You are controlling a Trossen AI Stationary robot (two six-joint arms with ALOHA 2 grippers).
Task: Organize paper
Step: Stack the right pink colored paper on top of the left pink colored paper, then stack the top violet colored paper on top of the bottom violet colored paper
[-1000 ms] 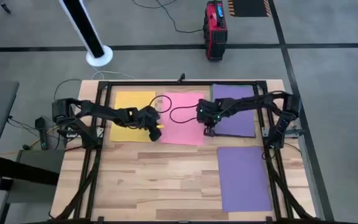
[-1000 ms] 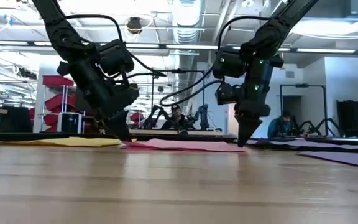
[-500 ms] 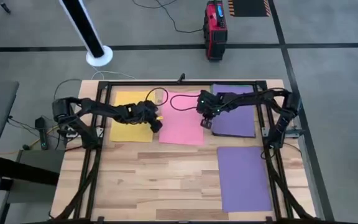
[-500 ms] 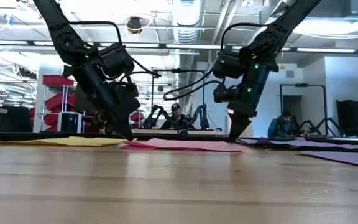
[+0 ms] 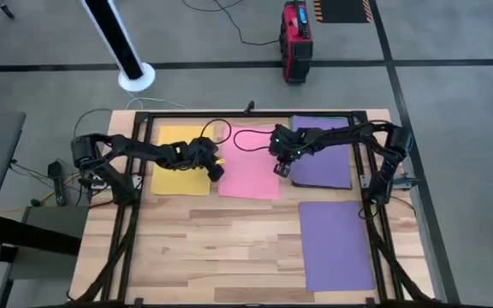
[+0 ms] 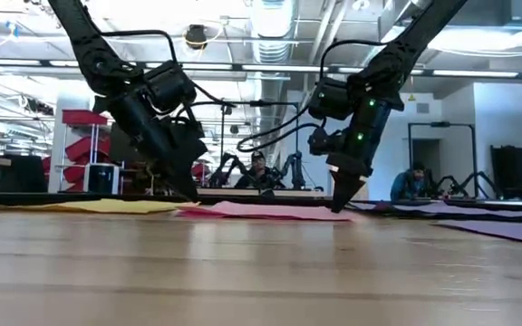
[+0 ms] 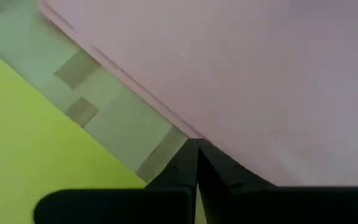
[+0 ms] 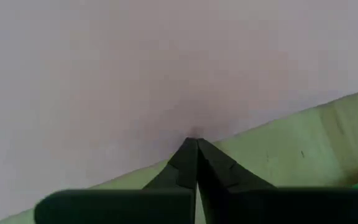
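No text, label, brand, number or sign can be read anywhere in these views; the hazard-striped mat (image 5: 342,9) on the floor at about one o'clock from the table carries only stripes.

2 dark jointed arms (image 5: 144,152) trail looping black cables (image 5: 251,144).

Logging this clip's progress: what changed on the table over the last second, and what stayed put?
Both grippers, fingers shut, moved toward the pink sheet. The left gripper slid toward the table's far edge, along the gap between the yellow sheet and the pink one. The right gripper moved left off the upper purple sheet to the pink sheet's right edge. No sheet visibly shifted; the lower purple sheet lies untouched.
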